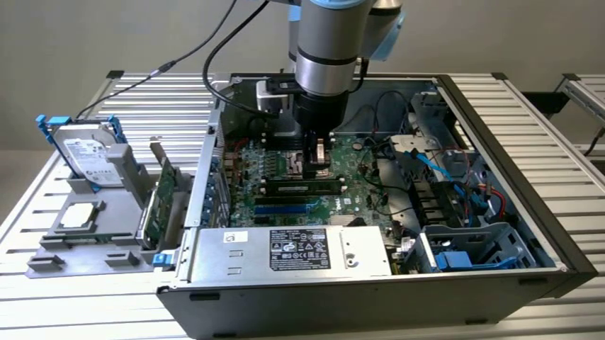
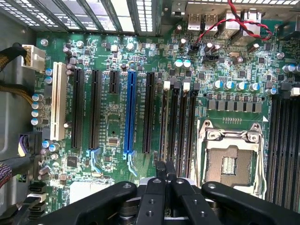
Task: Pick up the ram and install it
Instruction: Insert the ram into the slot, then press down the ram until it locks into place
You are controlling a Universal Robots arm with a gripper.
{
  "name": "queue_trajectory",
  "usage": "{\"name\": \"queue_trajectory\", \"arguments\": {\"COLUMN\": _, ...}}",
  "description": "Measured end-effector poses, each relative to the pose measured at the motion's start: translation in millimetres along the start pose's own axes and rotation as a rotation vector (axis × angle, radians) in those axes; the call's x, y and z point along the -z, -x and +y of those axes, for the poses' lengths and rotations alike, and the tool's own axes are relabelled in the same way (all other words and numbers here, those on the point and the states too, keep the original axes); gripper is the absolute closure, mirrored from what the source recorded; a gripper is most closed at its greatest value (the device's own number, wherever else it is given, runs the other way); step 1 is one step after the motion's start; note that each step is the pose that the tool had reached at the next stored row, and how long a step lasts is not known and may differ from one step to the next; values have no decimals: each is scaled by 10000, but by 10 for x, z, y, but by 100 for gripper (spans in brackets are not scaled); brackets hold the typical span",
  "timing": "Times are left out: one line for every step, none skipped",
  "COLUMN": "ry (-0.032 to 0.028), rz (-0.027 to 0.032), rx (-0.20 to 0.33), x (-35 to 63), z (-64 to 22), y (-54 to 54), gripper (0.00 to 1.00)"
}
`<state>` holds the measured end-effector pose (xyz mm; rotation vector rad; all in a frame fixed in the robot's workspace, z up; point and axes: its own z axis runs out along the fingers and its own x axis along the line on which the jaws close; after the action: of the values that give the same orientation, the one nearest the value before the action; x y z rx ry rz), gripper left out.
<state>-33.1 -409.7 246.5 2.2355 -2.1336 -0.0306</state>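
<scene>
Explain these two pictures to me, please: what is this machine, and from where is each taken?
The machine is a robot arm with a grasping tool at its end. One picture is from a camera off the arm; the other from a camera on its wrist, looking down at the circuit board. An open computer case stands on a slatted table; the tool hangs inside it. A narrow stick, probably the ram, lies along the board's slots. Beside the case stand a hard drive and a green card.

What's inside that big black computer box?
Inside the computer case: a green motherboard, CPU socket, ram, power supply and cables. The robot's hand covers some board.
</scene>
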Motion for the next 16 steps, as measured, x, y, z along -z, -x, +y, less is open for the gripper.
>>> {"name": "queue_trajectory", "arguments": {"ry": 0, "rz": 0, "rx": 0, "x": 0, "z": 0, "y": 0, "gripper": 89}}
{"name": "queue_trajectory", "arguments": {"ry": 0, "rz": 0, "rx": 0, "x": 0, "z": 0, "y": 0, "gripper": 89}}
{"name": "queue_trajectory", "arguments": {"ry": 0, "rz": -1, "rx": 0, "x": 0, "z": 0, "y": 0, "gripper": 89}}
{"name": "queue_trajectory", "arguments": {"ry": 0, "rz": -1, "rx": 0, "x": 0, "z": 0, "y": 0, "gripper": 89}}
{"name": "queue_trajectory", "arguments": {"ry": 0, "rz": -1, "rx": 0, "x": 0, "z": 0, "y": 0, "gripper": 89}}
{"name": "queue_trajectory", "arguments": {"ry": -1, "rz": -1, "rx": 0, "x": 0, "z": 0, "y": 0, "gripper": 89}}
{"name": "queue_trajectory", "arguments": {"ry": 0, "rz": -1, "rx": 0, "x": 0, "z": 0, "y": 0, "gripper": 89}}
{"name": "queue_trajectory", "arguments": {"ry": 0, "rz": -1, "rx": 0, "x": 0, "z": 0, "y": 0, "gripper": 89}}
{"name": "queue_trajectory", "arguments": {"ry": 0, "rz": -1, "rx": 0, "x": 0, "z": 0, "y": 0, "gripper": 89}}
{"name": "queue_trajectory", "arguments": {"ry": -1, "rz": -2, "rx": 0, "x": 0, "z": 0, "y": 0, "gripper": 89}}
{"name": "queue_trajectory", "arguments": {"ry": 0, "rz": -2, "rx": 0, "x": 0, "z": 0, "y": 0, "gripper": 89}}
{"name": "queue_trajectory", "arguments": {"ry": 0, "rz": -2, "rx": 0, "x": 0, "z": 0, "y": 0, "gripper": 89}}
{"name": "queue_trajectory", "arguments": {"ry": 0, "rz": -1, "rx": 0, "x": 0, "z": 0, "y": 0, "gripper": 89}}
{"name": "queue_trajectory", "arguments": {"ry": 1, "rz": 5, "rx": 0, "x": -5, "z": 3, "y": 0, "gripper": 89}}
{"name": "queue_trajectory", "arguments": {"ry": 3, "rz": 12, "rx": 0, "x": -19, "z": 10, "y": 0, "gripper": 89}}
{"name": "queue_trajectory", "arguments": {"ry": 1, "rz": 10, "rx": 1, "x": -36, "z": 10, "y": 1, "gripper": 89}}
